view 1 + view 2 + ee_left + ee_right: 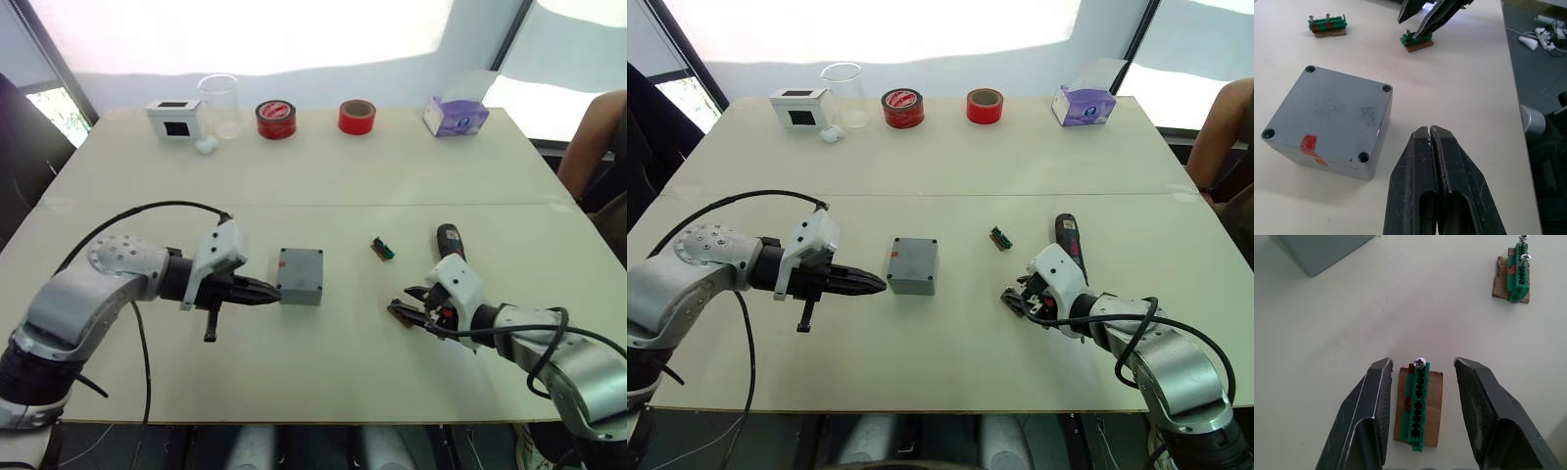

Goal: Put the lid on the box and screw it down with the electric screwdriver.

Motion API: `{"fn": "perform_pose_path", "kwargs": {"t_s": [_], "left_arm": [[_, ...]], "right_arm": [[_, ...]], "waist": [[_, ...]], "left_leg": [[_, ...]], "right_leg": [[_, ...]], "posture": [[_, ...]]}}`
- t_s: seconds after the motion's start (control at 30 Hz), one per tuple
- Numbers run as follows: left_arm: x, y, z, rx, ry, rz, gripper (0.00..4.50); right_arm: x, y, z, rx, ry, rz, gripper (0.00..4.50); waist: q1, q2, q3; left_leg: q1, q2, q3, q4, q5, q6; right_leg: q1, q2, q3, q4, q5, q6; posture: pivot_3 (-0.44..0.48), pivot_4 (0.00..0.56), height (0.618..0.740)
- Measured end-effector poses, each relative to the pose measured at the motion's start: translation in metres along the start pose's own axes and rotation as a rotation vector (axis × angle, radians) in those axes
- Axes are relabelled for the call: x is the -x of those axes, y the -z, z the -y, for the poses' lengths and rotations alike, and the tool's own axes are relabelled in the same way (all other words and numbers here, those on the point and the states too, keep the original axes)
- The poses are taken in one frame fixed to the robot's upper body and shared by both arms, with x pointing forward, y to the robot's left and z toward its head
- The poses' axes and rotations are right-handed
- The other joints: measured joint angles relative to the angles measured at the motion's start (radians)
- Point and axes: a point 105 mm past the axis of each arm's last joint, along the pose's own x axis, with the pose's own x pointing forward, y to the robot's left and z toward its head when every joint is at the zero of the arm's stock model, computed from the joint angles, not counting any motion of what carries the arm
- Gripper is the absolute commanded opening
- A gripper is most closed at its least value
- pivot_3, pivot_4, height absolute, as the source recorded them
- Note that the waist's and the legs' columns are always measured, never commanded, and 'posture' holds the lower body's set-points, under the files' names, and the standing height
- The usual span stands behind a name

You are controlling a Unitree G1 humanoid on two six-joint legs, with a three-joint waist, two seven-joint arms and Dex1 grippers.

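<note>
The grey box [300, 276] stands mid-table with the lid [1327, 115] on top, its corner screw holes showing and a red mark near one edge. My left gripper [272, 291] is shut and empty, with its tips at the box's left side. The black electric screwdriver [450, 241] with its red label lies on the table to the right, just behind my right gripper [409, 305]. That gripper is open, its fingers [1374, 396] on either side of a green terminal block [1418, 401] on a cardboard scrap, holding nothing.
A second green terminal block [383, 249] lies between box and screwdriver. Along the far edge stand a white box with a black window [174, 117], a clear cup [218, 106], two red tape rolls [276, 119], and a tissue box [456, 116]. A person's arm [600, 137] is at the right.
</note>
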Motion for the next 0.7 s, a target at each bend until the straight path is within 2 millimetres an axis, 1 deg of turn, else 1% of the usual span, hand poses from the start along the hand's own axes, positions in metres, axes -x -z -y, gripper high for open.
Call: {"fn": "perform_pose_path", "kwargs": {"t_s": [0.07, 0.1, 0.13, 0.17, 0.2, 0.23, 0.7], "left_arm": [[-0.0006, -0.0001, -0.0001, 0.001, -0.001, 0.003, 0.00], [-0.0009, -0.0002, -0.0001, 0.001, 0.000, 0.005, 0.00], [-0.0012, -0.0002, -0.0001, 0.001, -0.001, 0.005, 0.00], [-0.0012, -0.0002, -0.0003, 0.002, -0.002, 0.006, 0.00], [-0.0012, -0.0001, -0.0005, 0.002, -0.003, 0.006, 0.00], [-0.0011, 0.0001, -0.0009, 0.003, -0.006, 0.006, 0.00], [0.0001, 0.0030, -0.0059, 0.027, -0.025, 0.009, 0.00]], "right_arm": [[-0.0010, -0.0001, -0.0007, 0.003, -0.003, 0.003, 1.51], [-0.0012, -0.0002, -0.0008, 0.004, -0.004, 0.005, 1.33], [-0.0015, -0.0006, -0.0009, 0.007, -0.004, 0.009, 0.97], [-0.0018, -0.0008, -0.0005, 0.010, -0.003, 0.013, 0.42], [-0.0020, -0.0003, -0.0002, 0.008, -0.002, 0.013, 0.19], [-0.0023, 0.0009, 0.0004, 0.005, -0.001, 0.011, 0.09], [-0.0013, 0.0005, 0.0021, 0.028, 0.007, 0.019, 0.09]], "waist": [[0.000, 0.000, 0.000], [0.000, 0.000, 0.000], [0.000, 0.000, 0.000], [0.000, 0.000, 0.000], [0.000, 0.000, 0.000], [0.000, 0.000, 0.000], [0.000, 0.000, 0.000]], "left_leg": [[0.000, 0.000, 0.000, 0.000, 0.000, 0.000], [0.000, 0.000, 0.000, 0.000, 0.000, 0.000], [0.000, 0.000, 0.000, 0.000, 0.000, 0.000], [0.000, 0.000, 0.000, 0.000, 0.000, 0.000], [0.000, 0.000, 0.000, 0.000, 0.000, 0.000], [0.000, 0.000, 0.000, 0.000, 0.000, 0.000], [0.000, 0.000, 0.000, 0.000, 0.000, 0.000]], "right_leg": [[0.000, 0.000, 0.000, 0.000, 0.000, 0.000], [0.000, 0.000, 0.000, 0.000, 0.000, 0.000], [0.000, 0.000, 0.000, 0.000, 0.000, 0.000], [0.000, 0.000, 0.000, 0.000, 0.000, 0.000], [0.000, 0.000, 0.000, 0.000, 0.000, 0.000], [0.000, 0.000, 0.000, 0.000, 0.000, 0.000], [0.000, 0.000, 0.000, 0.000, 0.000, 0.000]], "posture": [[0.000, 0.150, 0.740], [0.000, 0.150, 0.740], [0.000, 0.150, 0.740], [0.000, 0.150, 0.740], [0.000, 0.150, 0.740], [0.000, 0.150, 0.740], [0.000, 0.150, 0.740]]}}
